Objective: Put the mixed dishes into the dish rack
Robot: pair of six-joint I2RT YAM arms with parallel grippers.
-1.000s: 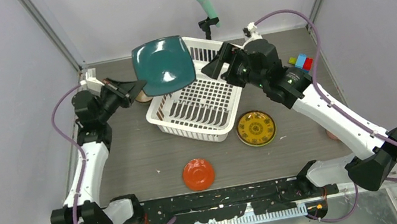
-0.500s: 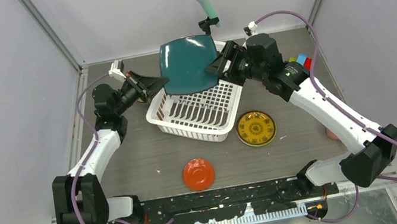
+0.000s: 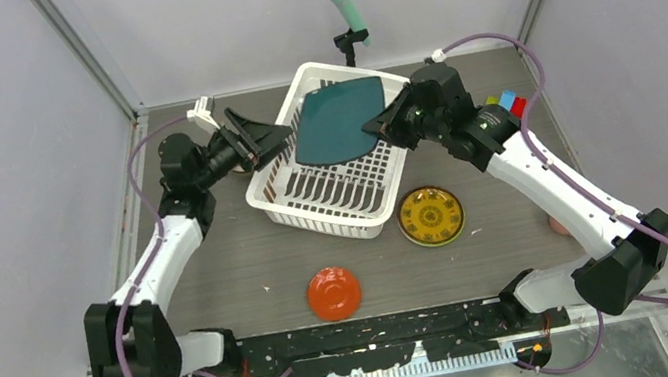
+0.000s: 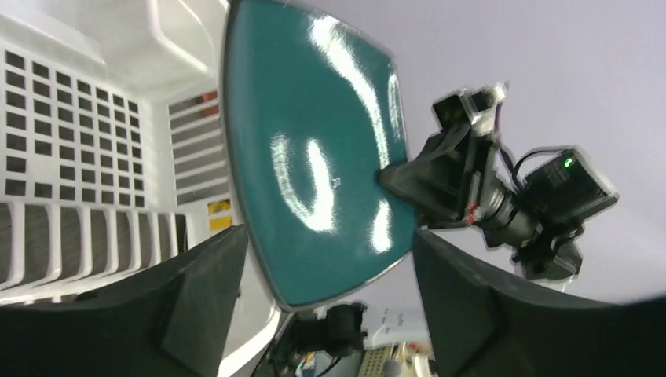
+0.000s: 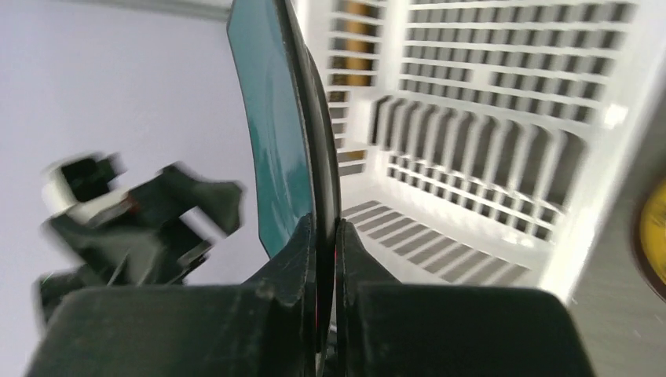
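Over the table, from the top camera, the dish rack (image 3: 312, 218) sits mid-table with the dark teal plate (image 3: 338, 123) tilted over its far half. The right gripper (image 3: 379, 125) is closed on the plate's right edge. The left gripper (image 3: 274, 140) hangs just left of the plate, fingers spread, not touching it. This view also shows the yellow patterned plate (image 3: 431, 216) near the rack's right corner, the red-orange dish (image 3: 333, 293) nearer the arm bases, the mint-green cylinder (image 3: 343, 0) at the back and the coloured blocks (image 3: 506, 103) at the right.

From the left wrist, the plate's glossy face (image 4: 314, 157) fills the middle, its lower corner between the wide-apart fingers (image 4: 196, 302). The other gripper's pinch on the plate's rim shows plainly here. Something yellow shows at the rack wall, too small to tell what it is or to read any print on it.

From the right wrist, the plate is seen edge-on, clamped between the two fingers (image 5: 302, 243), with the rack's slotted wall (image 5: 471, 118) behind. Whether the plate's lower edge touches the rack, no view tells.
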